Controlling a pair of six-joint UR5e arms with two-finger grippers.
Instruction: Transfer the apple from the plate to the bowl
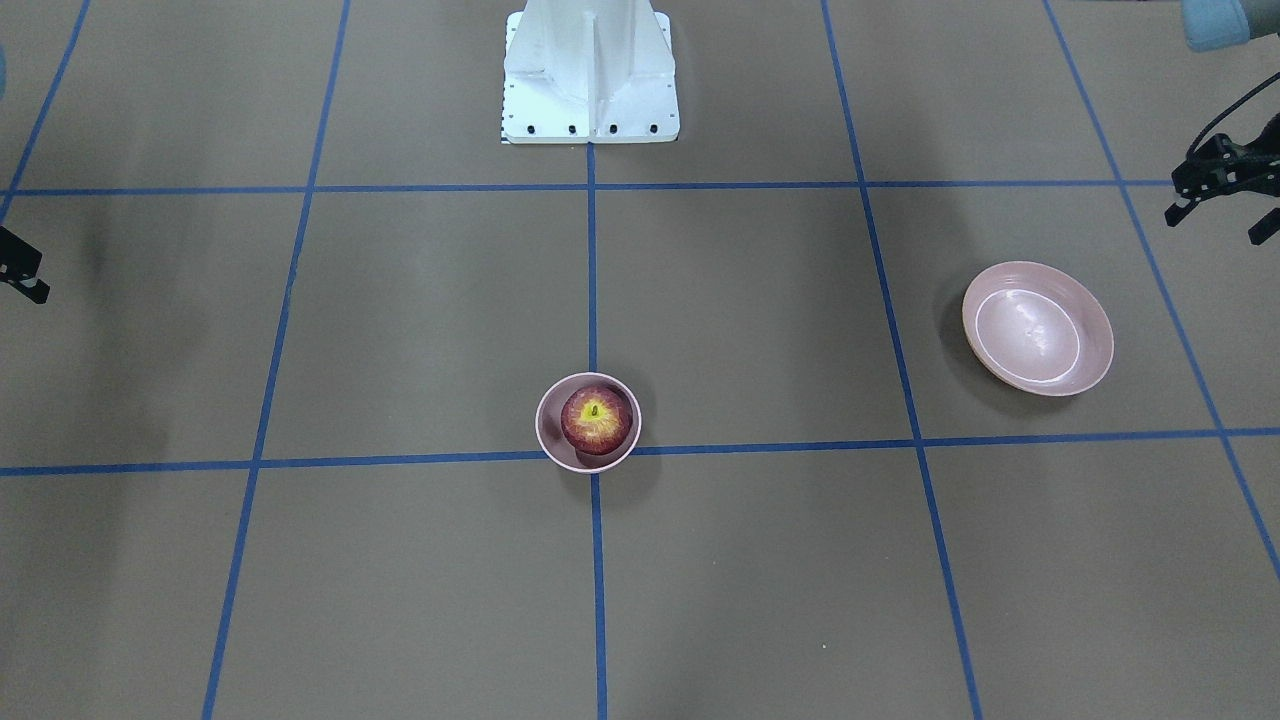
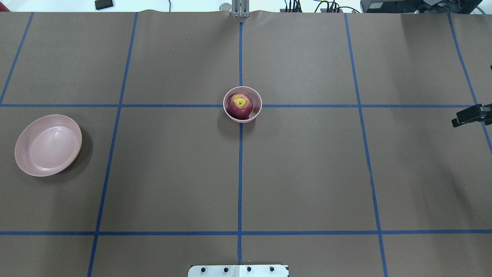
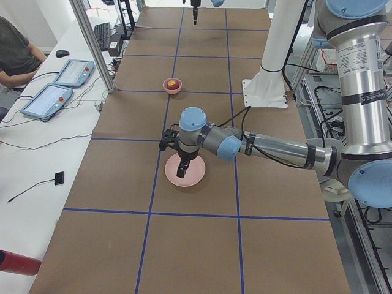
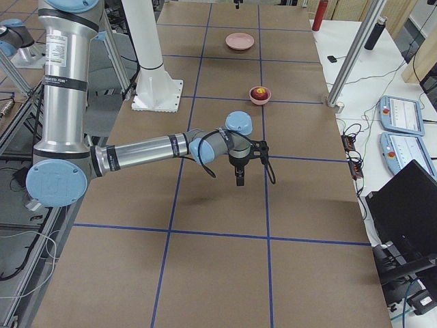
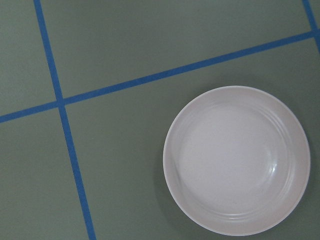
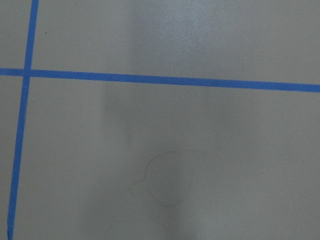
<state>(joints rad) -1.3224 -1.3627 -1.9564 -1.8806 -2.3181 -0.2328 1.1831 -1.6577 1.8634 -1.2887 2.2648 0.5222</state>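
Note:
The dark red apple (image 1: 596, 418) sits in the small deep pink bowl (image 1: 541, 425) on the table's centre line, stem dimple up; it also shows in the overhead view (image 2: 239, 105). The wide pink plate (image 1: 1038, 328) is empty and lies on my left side (image 2: 48, 145). My left gripper (image 1: 1215, 225) hangs above and just beside the plate, its two fingertips apart and holding nothing; its wrist view shows the bare plate (image 5: 235, 160). My right gripper (image 2: 457, 122) hangs at the table's far right, open and holding nothing.
The brown table is marked with blue tape lines (image 2: 240, 173). The white robot base (image 1: 590, 75) stands at the back centre. Operator tablets (image 3: 55, 89) lie on the side bench beyond the table edge.

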